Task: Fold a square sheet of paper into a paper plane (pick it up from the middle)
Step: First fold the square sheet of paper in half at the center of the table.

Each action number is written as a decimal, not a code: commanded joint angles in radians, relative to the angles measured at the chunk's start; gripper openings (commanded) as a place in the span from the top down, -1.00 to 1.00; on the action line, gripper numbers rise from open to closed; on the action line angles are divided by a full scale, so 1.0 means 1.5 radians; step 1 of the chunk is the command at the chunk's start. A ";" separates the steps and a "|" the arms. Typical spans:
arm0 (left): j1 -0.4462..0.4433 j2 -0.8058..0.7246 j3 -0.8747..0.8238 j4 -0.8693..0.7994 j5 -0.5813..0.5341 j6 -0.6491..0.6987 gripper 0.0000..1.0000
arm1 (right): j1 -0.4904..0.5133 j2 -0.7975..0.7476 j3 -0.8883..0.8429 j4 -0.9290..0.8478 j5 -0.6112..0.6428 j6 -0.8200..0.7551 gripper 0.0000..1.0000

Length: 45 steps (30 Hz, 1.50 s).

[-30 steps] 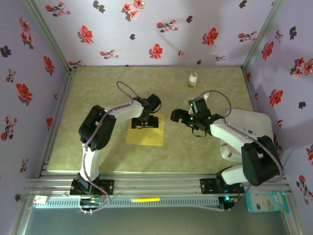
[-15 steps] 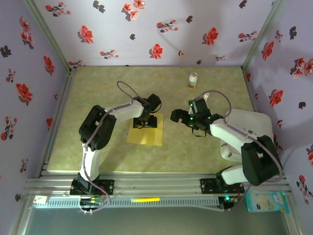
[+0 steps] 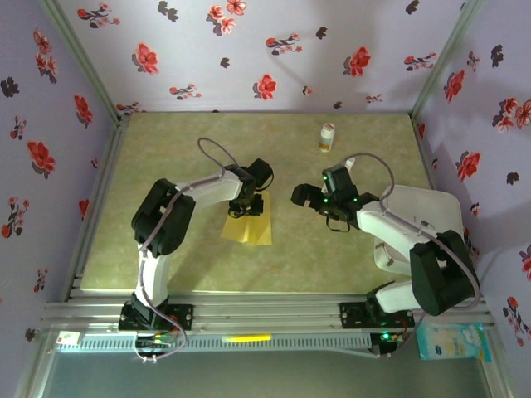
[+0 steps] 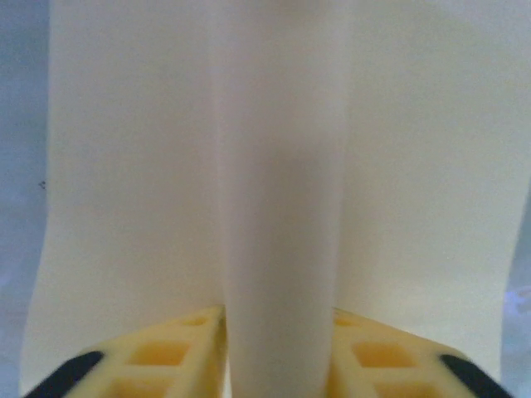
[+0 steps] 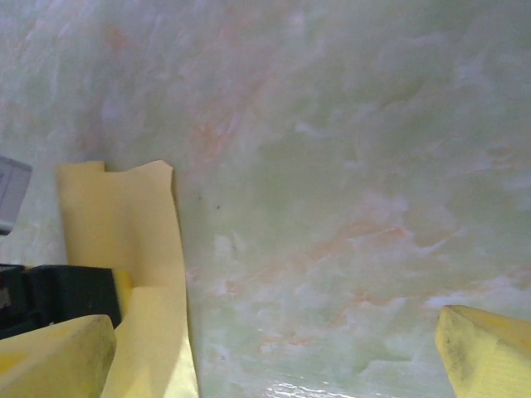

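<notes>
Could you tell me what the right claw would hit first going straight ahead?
Probably the bare table, seen ahead of the right claw; the yellow paper lies to one side, though depth is unclear.

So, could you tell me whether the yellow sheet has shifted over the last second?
Yes. The square sheet of paper has narrowed: its left edge drew right, away from the table's left rail, toward the left gripper pinching its middle.

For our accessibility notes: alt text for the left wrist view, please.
A pale yellow paper sheet is pinched into a raised ridge between the two yellow fingers of the left gripper, its halves spreading to either side.
</notes>
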<state>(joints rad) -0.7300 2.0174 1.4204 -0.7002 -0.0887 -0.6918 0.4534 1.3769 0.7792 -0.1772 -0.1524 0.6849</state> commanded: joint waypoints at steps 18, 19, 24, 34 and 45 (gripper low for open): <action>0.005 -0.140 -0.048 0.232 0.258 -0.091 0.40 | -0.033 -0.115 0.010 -0.034 0.096 0.008 -0.99; 0.006 -0.139 -0.054 0.263 0.289 -0.105 0.40 | -0.033 -0.117 0.009 -0.030 0.086 0.003 -0.99; 0.007 -0.119 -0.087 0.382 0.393 -0.169 0.37 | -0.043 -0.117 -0.003 0.009 0.024 0.025 -0.99; 0.017 -0.086 -0.150 0.426 0.414 -0.197 0.38 | -0.048 -0.104 -0.034 0.112 -0.067 0.078 -0.86; 0.021 -0.059 -0.175 0.397 0.358 -0.151 0.29 | -0.046 -0.112 -0.077 0.189 -0.068 0.102 -0.67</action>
<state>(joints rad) -0.7074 1.9114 1.1671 -0.0837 0.4904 -0.9607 0.3897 1.2091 0.6640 0.0978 -0.2733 0.8127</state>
